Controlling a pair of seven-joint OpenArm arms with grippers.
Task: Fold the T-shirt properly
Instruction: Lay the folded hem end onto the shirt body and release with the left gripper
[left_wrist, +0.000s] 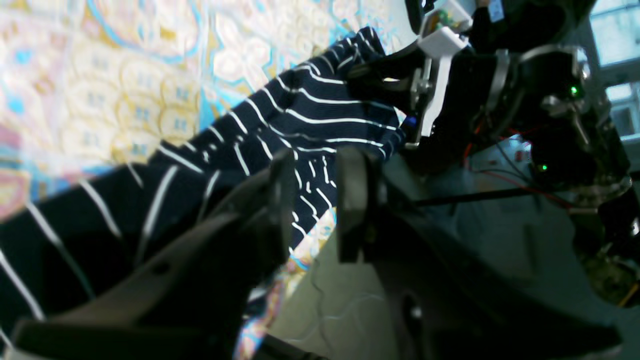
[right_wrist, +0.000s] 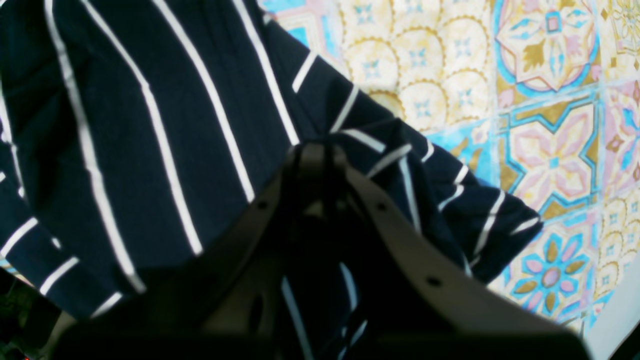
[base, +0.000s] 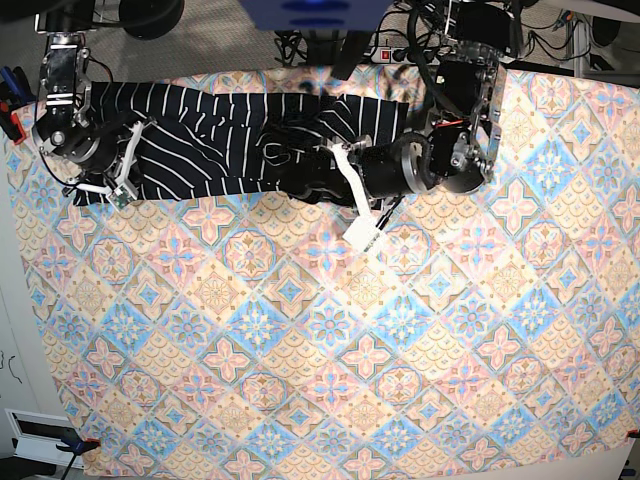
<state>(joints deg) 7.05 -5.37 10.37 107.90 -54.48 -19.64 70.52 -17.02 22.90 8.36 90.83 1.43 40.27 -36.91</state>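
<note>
The dark navy T-shirt (base: 230, 140) with thin white stripes lies stretched sideways along the far edge of the table. In the base view my right gripper (base: 100, 188) is at its left end. In the right wrist view this gripper (right_wrist: 320, 150) is shut on a bunched fold of the shirt (right_wrist: 150, 125). My left gripper (base: 300, 183) is at a dark bunched fold right of the shirt's middle. In the left wrist view its fingers (left_wrist: 280, 200) stand apart, with the striped edge of the shirt (left_wrist: 320, 120) showing in the gap of the gripper (left_wrist: 317, 200).
The floral-tile tablecloth (base: 320, 330) covers the whole table. The left arm's body (base: 455, 140) rests at the far right of the shirt, with a white mount (base: 360, 232) sticking out. Cables and a power strip (base: 400, 45) lie behind the table. The table's left edge (base: 20, 300) is close to the right arm.
</note>
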